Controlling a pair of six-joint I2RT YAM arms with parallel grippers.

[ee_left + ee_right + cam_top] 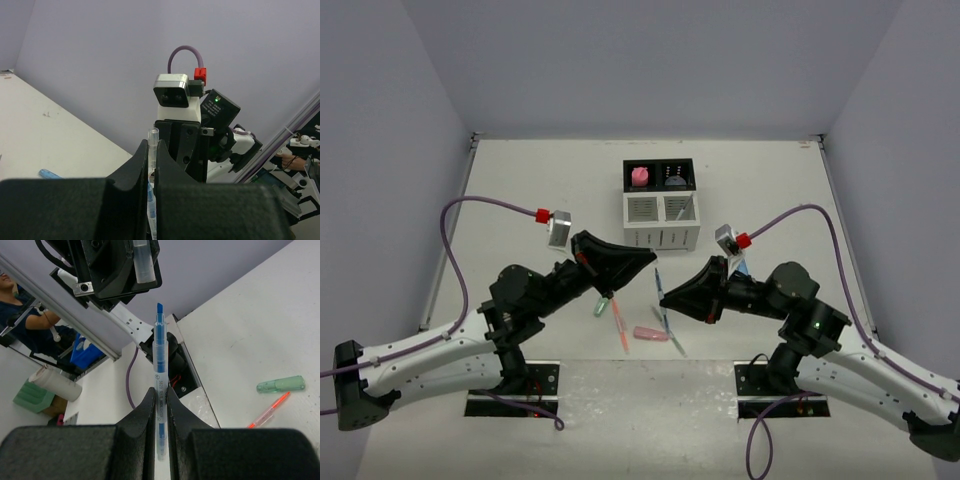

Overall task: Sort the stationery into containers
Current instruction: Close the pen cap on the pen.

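The green marker (601,306) and orange pen (619,326) lie near the near edge, about midway along it, with the pink marker (647,333) just right of them. My left gripper (646,260) hangs above these, fingers drawn to a slit with the blue pen's clear cap held in it. Just right, the blue pen (159,355) is held off the table, most of its length past the fingers of my right gripper (161,392), which is clamped tight on the barrel. The organizer (661,222) sits toward the far edge, midway along, with the eraser (640,176) in its back-left bin. I take the step to be putting the clear cap in my left gripper onto the blue pen's bare tip. I'd line the cap up with the tip before closing the gap and keep clear of the loose pens. Then I'd slide the cap over the tip and press it home before letting go.
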